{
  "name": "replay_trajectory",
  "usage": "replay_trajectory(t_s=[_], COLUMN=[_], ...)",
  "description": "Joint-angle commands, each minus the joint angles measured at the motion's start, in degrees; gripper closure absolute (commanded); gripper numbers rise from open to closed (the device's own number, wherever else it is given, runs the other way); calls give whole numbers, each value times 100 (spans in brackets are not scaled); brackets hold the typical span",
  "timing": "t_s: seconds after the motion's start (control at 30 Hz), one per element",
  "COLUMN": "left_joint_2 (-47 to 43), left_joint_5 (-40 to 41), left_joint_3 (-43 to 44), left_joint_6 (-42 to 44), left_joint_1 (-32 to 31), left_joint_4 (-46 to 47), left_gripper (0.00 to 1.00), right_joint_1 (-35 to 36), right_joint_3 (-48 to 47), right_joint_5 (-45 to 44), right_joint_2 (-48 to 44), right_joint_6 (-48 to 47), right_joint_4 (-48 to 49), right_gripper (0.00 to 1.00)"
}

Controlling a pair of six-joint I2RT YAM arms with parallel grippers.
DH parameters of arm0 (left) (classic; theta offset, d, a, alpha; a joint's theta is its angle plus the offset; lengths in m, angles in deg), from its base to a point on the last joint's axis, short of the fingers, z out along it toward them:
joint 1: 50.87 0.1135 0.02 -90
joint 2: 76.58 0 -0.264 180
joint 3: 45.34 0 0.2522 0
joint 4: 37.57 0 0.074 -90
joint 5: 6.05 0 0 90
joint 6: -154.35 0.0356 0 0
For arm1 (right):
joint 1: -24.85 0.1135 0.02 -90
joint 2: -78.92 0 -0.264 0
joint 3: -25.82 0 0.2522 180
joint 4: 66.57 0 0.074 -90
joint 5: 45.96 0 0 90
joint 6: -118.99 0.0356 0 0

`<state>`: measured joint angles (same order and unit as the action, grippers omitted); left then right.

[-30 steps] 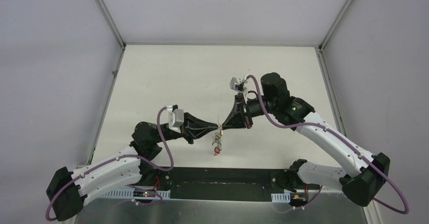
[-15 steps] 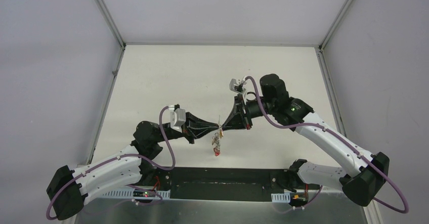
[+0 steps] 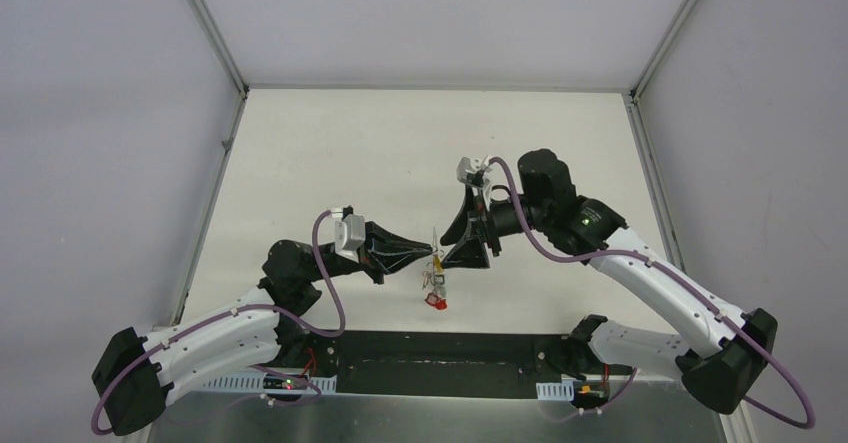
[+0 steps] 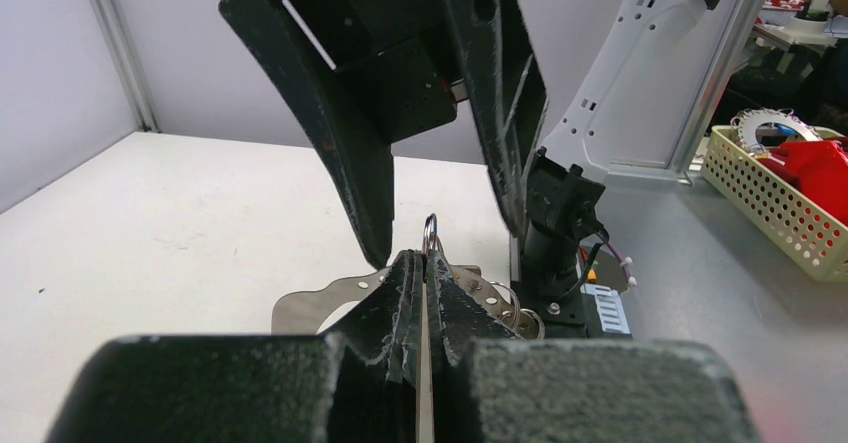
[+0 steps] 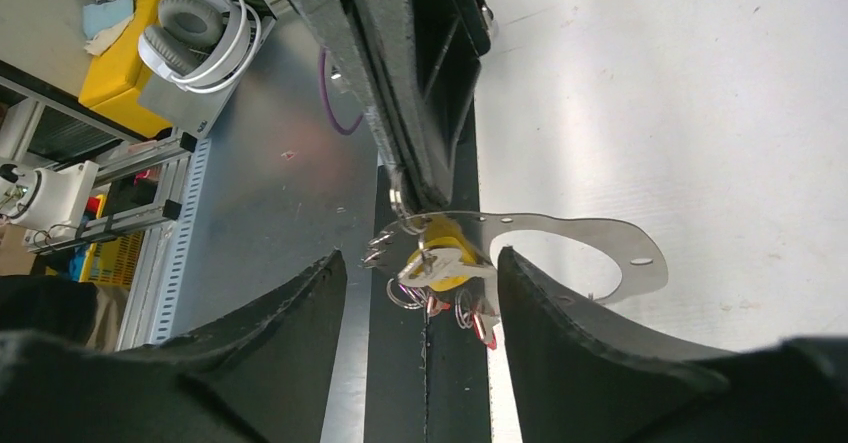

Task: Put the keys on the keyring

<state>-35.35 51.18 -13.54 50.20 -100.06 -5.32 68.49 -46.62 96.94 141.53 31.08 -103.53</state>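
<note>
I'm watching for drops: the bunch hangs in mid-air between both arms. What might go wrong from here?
1. The left gripper pinches the keyring only at its fingertips. With the keys hanging from it, the ring may twist or slip out.
2. The right gripper is open, with its fingers on either side of the keys. A sideways move could snag or knock the bunch.

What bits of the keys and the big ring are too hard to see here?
Left wrist view: the shut left gripper hides most of the keyring; only a small arc pokes out.
Right wrist view: the keys bunch behind a yellow tag, so they can't be counted.
Top view: keys and keyring are too small to tell apart.
</note>
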Motion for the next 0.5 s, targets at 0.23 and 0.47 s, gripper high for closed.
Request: replay_trajectory(t_s=[0.23, 0.47], left_joint_2=[-159, -177], left_joint_5=[140, 148], left_joint_3=[133, 138], left_joint_6=[-17, -14], left_joint_1=[-49, -50], left_joint_4=[356, 321], left_gripper=[100, 100], right_joint_1=[20, 159], right_joint_3=[-285, -463], right_joint_5=[-138, -219], right_joint_2=[-248, -39], right_joint_6=[414, 647], right_joint_4=[551, 624], right_gripper=[53, 57])
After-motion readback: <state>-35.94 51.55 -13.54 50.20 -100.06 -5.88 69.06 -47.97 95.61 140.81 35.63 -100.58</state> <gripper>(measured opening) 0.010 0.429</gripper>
